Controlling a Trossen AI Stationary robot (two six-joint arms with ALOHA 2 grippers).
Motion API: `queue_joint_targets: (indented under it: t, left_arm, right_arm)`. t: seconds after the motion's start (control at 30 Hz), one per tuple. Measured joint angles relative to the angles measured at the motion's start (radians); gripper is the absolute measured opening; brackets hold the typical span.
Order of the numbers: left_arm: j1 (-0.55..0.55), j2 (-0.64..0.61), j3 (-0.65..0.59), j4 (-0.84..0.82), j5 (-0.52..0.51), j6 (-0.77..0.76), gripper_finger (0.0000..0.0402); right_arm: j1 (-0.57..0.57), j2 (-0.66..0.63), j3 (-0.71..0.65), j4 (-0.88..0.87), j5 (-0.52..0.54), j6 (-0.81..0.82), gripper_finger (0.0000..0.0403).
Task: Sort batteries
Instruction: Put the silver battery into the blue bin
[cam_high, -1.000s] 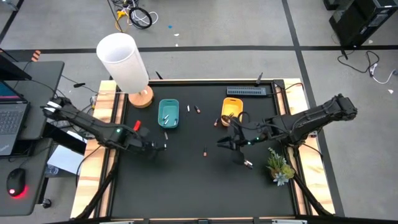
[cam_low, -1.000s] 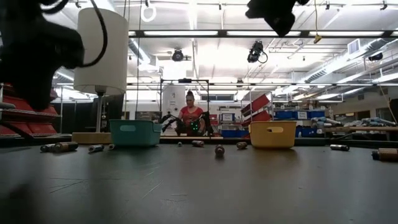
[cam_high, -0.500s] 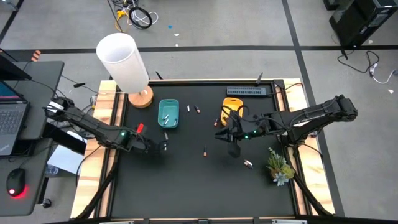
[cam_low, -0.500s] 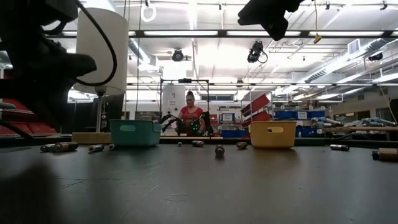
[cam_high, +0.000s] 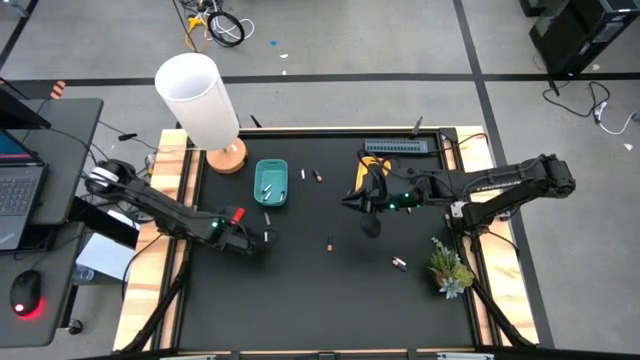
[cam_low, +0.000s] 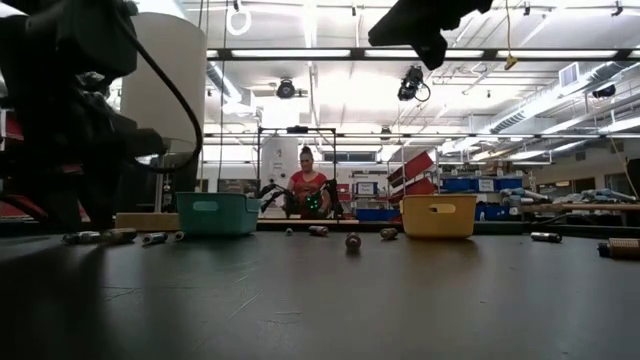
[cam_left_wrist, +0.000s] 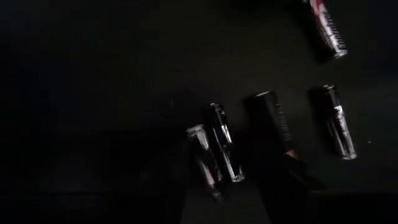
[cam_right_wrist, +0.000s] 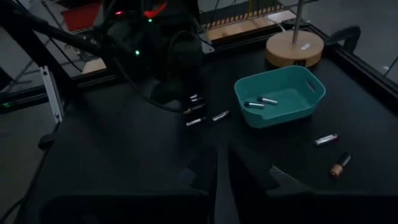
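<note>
Several small batteries lie loose on the black mat (cam_high: 300, 300): a cluster (cam_high: 267, 237) beside my left gripper (cam_high: 257, 241), others (cam_high: 330, 243) (cam_high: 398, 263) mid-table and two (cam_high: 310, 176) between the trays. Two silvery batteries (cam_right_wrist: 261, 102) lie in the teal tray (cam_high: 270, 183); the yellow tray (cam_high: 373, 172) stands to its right. My left gripper (cam_left_wrist: 233, 175) is open and low over the mat, its fingers on either side of a pair of batteries (cam_left_wrist: 214, 152). My right gripper (cam_high: 368, 212) hangs high near the yellow tray; its fingers (cam_right_wrist: 221, 177) look shut, with nothing visible between them.
A lamp with a white shade (cam_high: 198, 98) on a wooden base (cam_high: 228, 157) stands at the far left corner. A small plant (cam_high: 450, 268) sits at the right edge and a grey strip (cam_high: 395, 147) at the far edge. A person (cam_low: 305, 190) is in the room behind.
My left gripper has come down toward the mat, onto the cluster of batteries at the left, turning a little as it sank. My right gripper has moved toward the table's far edge and the yellow tray, staying high. One battery in that cluster has moved slightly to the right.
</note>
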Motion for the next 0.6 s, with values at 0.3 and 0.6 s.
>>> queue_joint_targets:
  t: [0.3, 0.6]
  left_arm:
    - [-0.001, 0.051, 0.003, 0.031, 0.0, -0.008, 0.0172]
    - [-0.001, 0.053, 0.003, 0.018, 0.007, -0.004, 0.0172]
  right_arm:
    - [-0.007, 0.0, 0.0, 0.0, -0.022, -0.018, 0.0038]
    - [-0.004, 0.0, 0.0, 0.0, -0.024, -0.032, 0.0032]
